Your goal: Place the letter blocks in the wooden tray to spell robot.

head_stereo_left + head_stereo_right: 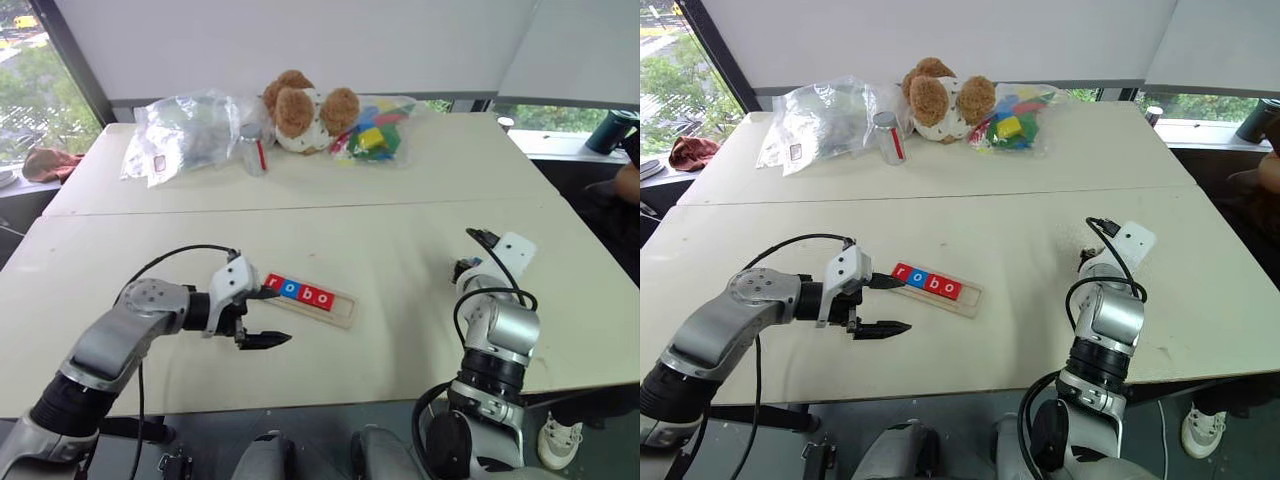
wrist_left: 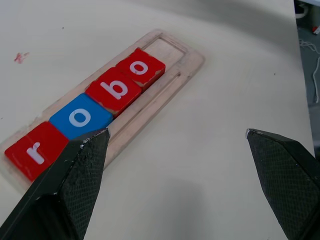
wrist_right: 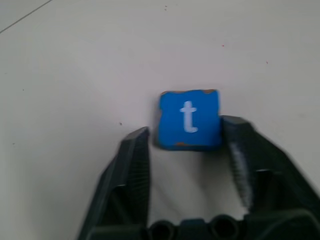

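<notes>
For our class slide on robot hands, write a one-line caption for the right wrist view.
Right claw closing its black fingers around the blue "t" block on the pale table.

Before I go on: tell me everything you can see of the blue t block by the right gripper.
The small flat square blue block with a white lowercase t lies face up on the pale table, apart from the wooden tray. Its edges and corners are chipped, showing orange-brown underneath, so it looks like painted wood. It sits between the tips of the right gripper's two black fingers: one fingertip meets its side, the other stands at its opposite lower corner. It does not look lifted; whether the grip is firm cannot be told.
</notes>
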Controlling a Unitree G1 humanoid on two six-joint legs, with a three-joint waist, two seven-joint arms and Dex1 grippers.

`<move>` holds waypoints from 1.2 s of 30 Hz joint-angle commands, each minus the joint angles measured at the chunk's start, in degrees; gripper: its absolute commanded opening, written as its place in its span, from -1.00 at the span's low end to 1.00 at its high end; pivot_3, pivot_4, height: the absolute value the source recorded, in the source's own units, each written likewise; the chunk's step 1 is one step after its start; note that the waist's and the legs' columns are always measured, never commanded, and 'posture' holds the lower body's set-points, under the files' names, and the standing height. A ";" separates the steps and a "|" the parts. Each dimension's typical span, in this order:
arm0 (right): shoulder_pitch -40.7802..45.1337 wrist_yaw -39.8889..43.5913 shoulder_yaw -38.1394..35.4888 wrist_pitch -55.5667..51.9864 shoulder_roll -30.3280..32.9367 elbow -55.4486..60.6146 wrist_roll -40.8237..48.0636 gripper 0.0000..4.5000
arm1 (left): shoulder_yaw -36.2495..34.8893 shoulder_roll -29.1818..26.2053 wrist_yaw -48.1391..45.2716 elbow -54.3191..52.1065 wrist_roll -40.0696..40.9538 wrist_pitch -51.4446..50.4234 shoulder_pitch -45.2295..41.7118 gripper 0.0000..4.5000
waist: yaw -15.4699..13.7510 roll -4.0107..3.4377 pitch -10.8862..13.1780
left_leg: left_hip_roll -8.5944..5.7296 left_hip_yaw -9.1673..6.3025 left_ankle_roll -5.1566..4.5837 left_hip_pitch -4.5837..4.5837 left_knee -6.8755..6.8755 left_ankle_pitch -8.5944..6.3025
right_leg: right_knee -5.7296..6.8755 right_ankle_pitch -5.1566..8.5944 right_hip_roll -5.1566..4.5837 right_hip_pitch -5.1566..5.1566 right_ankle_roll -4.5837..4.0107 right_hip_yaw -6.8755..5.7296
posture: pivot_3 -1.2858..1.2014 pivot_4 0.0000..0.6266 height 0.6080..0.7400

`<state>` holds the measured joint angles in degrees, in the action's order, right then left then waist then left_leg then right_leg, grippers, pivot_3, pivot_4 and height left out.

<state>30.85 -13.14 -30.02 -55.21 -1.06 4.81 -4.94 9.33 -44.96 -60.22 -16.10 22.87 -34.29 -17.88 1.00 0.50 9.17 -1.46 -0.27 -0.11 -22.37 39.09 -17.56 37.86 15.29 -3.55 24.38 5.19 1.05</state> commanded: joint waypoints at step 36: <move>-13.23 31.42 18.29 -19.79 16.96 29.94 17.04 0.98 | -2.00 -1.68 -4.96 4.93 -1.20 3.27 -3.90 1.00 | 0.01 -0.03 0.02 | 0.06 -0.05 -0.10 -0.06 -0.13 -0.07 | -0.39 0.01 0.03 -0.06 -0.01 -0.08 | 0.03 -0.52 1.00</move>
<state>17.57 11.35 -14.00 -80.67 11.02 33.86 9.10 9.30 -45.91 -64.60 -11.08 21.33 -31.95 -20.74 1.01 0.47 9.19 -1.41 -0.32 -0.23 -22.43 38.95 -17.64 37.46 15.30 -3.52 24.32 5.19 0.95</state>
